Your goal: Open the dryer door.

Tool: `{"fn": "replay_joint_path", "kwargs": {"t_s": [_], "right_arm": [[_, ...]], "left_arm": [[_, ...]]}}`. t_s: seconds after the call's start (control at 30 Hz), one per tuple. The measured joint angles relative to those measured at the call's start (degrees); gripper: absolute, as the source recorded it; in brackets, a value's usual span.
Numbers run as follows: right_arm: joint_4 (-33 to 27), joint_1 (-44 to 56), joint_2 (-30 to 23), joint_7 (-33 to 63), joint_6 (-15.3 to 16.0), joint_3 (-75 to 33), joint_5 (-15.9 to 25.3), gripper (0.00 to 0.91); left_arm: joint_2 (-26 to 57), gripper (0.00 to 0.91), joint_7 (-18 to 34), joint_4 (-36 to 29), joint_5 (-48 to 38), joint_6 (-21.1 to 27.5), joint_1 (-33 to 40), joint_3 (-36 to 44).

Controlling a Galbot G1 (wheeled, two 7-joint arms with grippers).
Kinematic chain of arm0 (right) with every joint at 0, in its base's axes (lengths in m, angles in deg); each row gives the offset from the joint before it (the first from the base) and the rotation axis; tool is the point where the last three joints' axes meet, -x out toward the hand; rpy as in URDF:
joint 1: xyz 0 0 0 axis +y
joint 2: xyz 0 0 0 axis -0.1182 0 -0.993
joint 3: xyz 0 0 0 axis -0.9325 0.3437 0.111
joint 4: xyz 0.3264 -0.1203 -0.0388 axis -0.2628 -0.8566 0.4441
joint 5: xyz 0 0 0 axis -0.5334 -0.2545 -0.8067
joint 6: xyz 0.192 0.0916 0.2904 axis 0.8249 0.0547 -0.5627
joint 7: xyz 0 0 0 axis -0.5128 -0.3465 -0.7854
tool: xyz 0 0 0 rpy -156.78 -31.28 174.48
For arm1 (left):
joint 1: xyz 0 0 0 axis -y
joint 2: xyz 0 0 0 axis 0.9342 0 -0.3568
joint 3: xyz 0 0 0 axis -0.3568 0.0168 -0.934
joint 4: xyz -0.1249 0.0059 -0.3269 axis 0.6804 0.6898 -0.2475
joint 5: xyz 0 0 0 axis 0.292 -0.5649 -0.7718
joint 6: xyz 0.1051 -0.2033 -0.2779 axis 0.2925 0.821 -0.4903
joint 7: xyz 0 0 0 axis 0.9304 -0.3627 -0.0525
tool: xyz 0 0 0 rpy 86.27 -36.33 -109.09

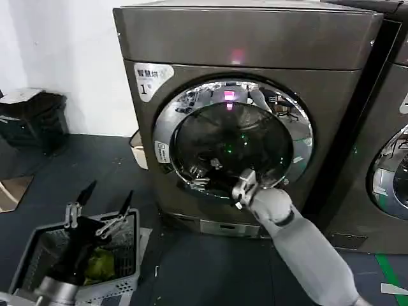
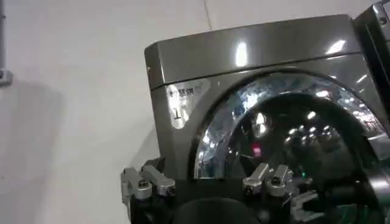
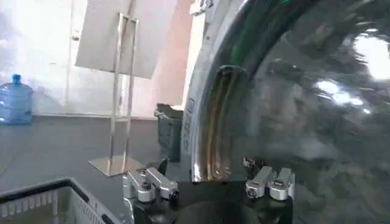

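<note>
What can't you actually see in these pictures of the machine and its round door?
- Head view: right gripper at the dryer door; actual contact is unclear.
- Dryer drum: hidden by dark, reflective glass.
- Neighbouring machine: cut off by the edge.
- Basket contents: partly hidden by left gripper.

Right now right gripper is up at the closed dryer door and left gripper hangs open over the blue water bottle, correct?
Not quite. In the head view the left gripper hangs open over the grey basket, not a bottle. The right gripper is indeed at the closed dryer door.
</note>
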State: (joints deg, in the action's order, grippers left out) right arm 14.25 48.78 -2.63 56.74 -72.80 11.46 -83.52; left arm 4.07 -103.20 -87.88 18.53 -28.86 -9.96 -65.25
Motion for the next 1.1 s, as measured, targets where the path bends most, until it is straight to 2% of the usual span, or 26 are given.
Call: {"fn": "replay_joint_path", "kwargs": {"t_s": [0.27, 0.53, 0.7, 0.9, 1.1], "right_arm": [[-5.3, -3.3, -3.7, -0.3, -0.4, 1.9, 0.1, 0.907], [-11.9, -5.8, -7.6, -1.4, -2.2, 2.0, 1.3, 0.907], [-14.8, -6.5, -9.9, -1.7, -2.5, 1.7, 2.1, 0.907], [-16.1, -6.9, -10.5, -3.6, -2.6, 1.1, 1.9, 0.907], [-15.1, -6.7, -9.3, -7.1, -2.1, -0.1, -0.1, 0.907]], "left_arm": [[-0.1, 0.907, -0.2, -1.0, 0.0, 0.0, -0.8, -0.2], [0.0, 0.907, -1.0, -0.8, 0.1, 0.2, -0.4, -0.2], [0.2, 0.907, -1.3, -0.2, 0.6, 1.9, 0.5, -0.6], [0.4, 0.907, -2.5, 0.5, 1.8, 3.0, 1.3, -0.9], [1.3, 0.907, -3.4, 0.6, -1.0, 6.2, 2.4, -2.6]]}}
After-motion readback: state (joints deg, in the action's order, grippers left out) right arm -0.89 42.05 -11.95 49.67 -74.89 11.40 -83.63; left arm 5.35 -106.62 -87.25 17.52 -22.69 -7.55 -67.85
